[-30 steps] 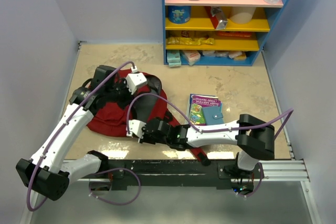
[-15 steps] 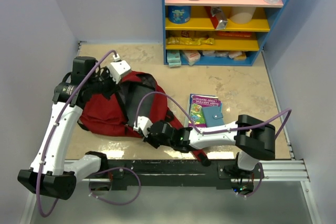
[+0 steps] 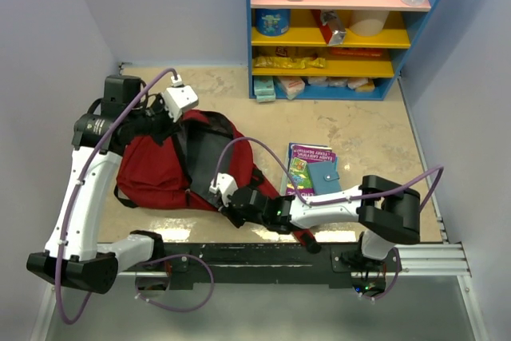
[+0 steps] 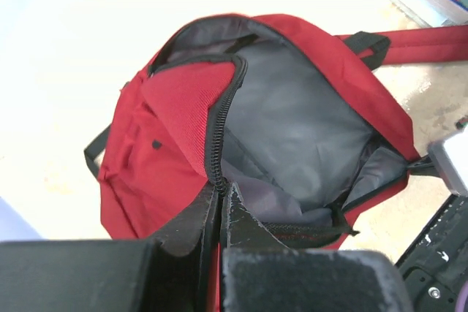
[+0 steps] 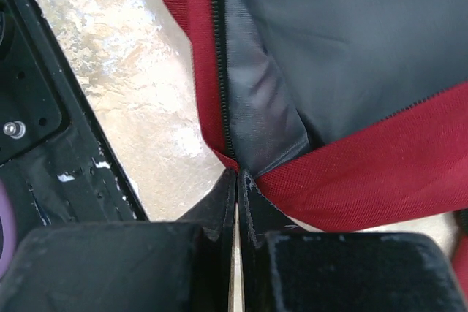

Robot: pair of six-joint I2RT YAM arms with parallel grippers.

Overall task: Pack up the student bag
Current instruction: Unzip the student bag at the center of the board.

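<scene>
Red student bag (image 3: 156,177) open; purple booklet (image 3: 306,157), blue wallet (image 3: 325,176) nearby; shelf (image 3: 343,41) behind.

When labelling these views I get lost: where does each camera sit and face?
Top external: above, behind the bases, looking down at the table; left arm, right arm, red backpack.
Left wrist: looks down into the open backpack; left fingers pinch its zipper edge.
Right wrist: looks down at its rim; right fingers pinch it.
Shared: all show the backpack.

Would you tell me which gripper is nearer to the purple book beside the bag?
Right. The right gripper pinches the student bag at its near edge, toward the purple book; the left gripper pinches its far rim, across the bag.
</scene>
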